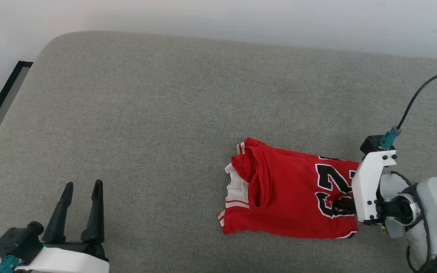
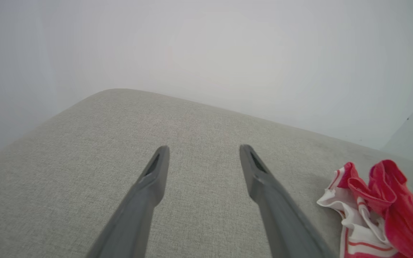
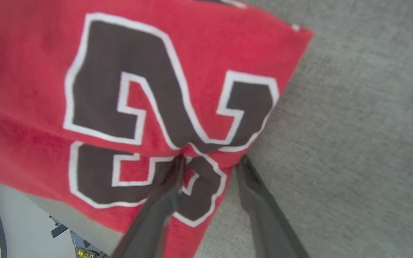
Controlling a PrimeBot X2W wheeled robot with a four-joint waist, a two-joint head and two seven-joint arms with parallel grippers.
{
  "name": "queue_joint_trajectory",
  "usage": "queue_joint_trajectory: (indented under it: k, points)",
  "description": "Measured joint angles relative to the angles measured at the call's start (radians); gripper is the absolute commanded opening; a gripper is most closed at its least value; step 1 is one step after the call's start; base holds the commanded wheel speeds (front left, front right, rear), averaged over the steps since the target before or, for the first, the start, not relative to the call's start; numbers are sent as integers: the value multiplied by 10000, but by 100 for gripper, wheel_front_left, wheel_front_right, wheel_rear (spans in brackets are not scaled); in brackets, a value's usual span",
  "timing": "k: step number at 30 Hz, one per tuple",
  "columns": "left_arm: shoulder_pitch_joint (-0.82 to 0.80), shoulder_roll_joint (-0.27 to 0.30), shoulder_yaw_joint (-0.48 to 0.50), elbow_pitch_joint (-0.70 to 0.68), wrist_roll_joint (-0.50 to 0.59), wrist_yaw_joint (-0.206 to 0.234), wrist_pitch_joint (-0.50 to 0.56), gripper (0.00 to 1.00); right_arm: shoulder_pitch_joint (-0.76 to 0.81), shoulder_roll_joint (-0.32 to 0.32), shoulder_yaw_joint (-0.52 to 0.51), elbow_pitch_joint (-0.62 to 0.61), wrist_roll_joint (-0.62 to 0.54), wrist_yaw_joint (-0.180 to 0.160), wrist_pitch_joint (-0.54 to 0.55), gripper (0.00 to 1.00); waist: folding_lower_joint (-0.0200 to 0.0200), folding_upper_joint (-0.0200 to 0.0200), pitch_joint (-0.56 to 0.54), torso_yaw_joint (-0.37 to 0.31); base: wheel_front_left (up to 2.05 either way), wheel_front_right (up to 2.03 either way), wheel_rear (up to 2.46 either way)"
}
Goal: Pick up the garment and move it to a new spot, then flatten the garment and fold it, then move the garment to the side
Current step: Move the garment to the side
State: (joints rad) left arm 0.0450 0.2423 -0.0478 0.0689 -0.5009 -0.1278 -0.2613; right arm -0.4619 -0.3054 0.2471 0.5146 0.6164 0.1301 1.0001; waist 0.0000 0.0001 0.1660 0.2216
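Two grippers working. Left gripper (image 1: 83,184) hovering at lower left over grey padded surface (image 1: 146,113), jaws spread wide, gripping nothing, well apart from cloth. Garment (image 1: 286,193) lying folded right of centre, collar end bunching leftward, number 23 facing up. Right gripper (image 3: 212,157) straddling garment's right edge, one jaw on red cloth, other beside it on grey, fabric puckering between (firm pinch or mere press, cannot tell). Judging garment light, limp, layers likely sliding apart; best pinching through all layers at edge.

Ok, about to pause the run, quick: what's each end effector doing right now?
Left end effector: open, empty, over the cushion.
Right end effector: open, fingers astride the shirt edge.
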Motion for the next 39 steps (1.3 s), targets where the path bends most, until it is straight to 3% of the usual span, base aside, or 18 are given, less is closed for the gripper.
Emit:
queue_joint_trajectory:
  k: [4,11,23,39]
  points:
    - [-169,73,-58,67,-33,0,0,100,30,128,-12,-445,184,6,-25,0,0,0,75,-30,0,0,0]
    - [-445,167,35,-121,-192,0,0,100,63,-232,-151,-1507,171,8,8,0,0,-1,151,-337,0,0,0]
    - [-1325,395,-430,-675,56,0,0,100,-806,-976,-1053,-2823,-165,6,-79,0,0,-1,645,-1396,0,0,0]
    - [-3535,1072,-2410,-997,328,0,0,100,-2781,-2132,-1496,-2148,-566,8,-1799,0,-1,-1,2047,-3202,0,0,0]
